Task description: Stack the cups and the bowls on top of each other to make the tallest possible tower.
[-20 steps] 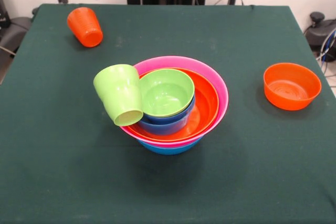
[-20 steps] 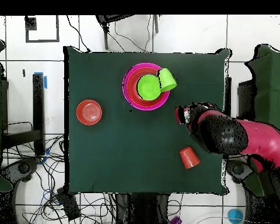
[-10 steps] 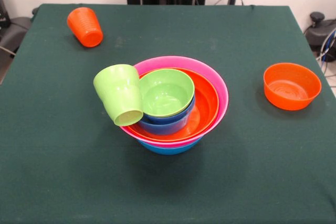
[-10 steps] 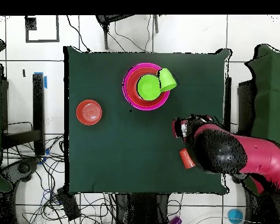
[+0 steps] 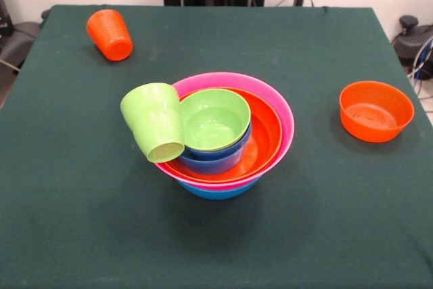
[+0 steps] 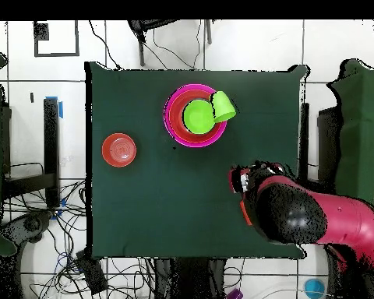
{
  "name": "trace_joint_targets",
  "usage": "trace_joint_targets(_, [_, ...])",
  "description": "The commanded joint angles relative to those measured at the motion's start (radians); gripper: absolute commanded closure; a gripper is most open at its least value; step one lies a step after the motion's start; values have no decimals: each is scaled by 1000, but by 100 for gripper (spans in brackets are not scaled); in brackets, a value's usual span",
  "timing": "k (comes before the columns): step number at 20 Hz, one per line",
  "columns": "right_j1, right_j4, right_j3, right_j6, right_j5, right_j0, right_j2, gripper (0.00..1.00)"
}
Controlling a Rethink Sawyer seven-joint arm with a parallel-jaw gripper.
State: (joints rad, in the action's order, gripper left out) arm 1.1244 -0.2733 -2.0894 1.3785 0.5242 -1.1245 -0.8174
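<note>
The tower [image 5: 223,137] stands mid-table: a large blue bowl [image 5: 216,191] at the bottom, then pink [image 5: 274,103] and orange [image 5: 267,137] bowls, with a small blue bowl [image 5: 216,159] and a lime-green bowl [image 5: 213,120] nested on top. A lime-green cup [image 5: 154,121] leans tilted on the tower's left rim, base toward the camera. At the far left an orange ribbed cup [image 5: 109,34] rests tilted. From overhead, my gripper [image 6: 241,181] hovers by the orange cup [image 6: 244,212], which the red arm [image 6: 315,222] mostly covers. The front view does not show the gripper.
A small orange bowl [image 5: 375,110] sits alone at the right in the front view, and shows as the orange bowl [image 6: 118,149] at the left from overhead. The dark green tablecloth [image 5: 81,221] covers the table. Cables lie on the floor around it.
In the overhead view the arm has swung toward the picture's bottom and now covers most of the orange cup. Its tips have left the front view's top edge. Cups and bowls have not moved.
</note>
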Motion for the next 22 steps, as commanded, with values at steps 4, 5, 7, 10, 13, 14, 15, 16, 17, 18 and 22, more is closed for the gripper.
trace_joint_targets(4, [12,11,-120,101,21,38,49,0])
trace_joint_targets(5, [-5,6,-112,108,73,56,73,0])
trace_joint_targets(7, [-53,-19,-95,112,88,75,100,0])
trace_joint_targets(10, [-162,-68,-57,130,41,113,158,0])
trace_joint_targets(13, [-231,-88,-12,129,5,142,203,0])
trace_joint_targets(14, [-240,-87,-7,125,-1,147,212,0])
trace_joint_targets(15, [-251,-84,5,120,-2,151,219,0])
trace_joint_targets(16, [-257,-84,11,113,-2,155,224,0])
trace_joint_targets(17, [-263,-85,14,106,-3,156,228,0])
trace_joint_targets(18, [-269,-85,18,98,-3,158,231,0])
trace_joint_targets(22, [-301,-100,24,70,-23,160,243,0])
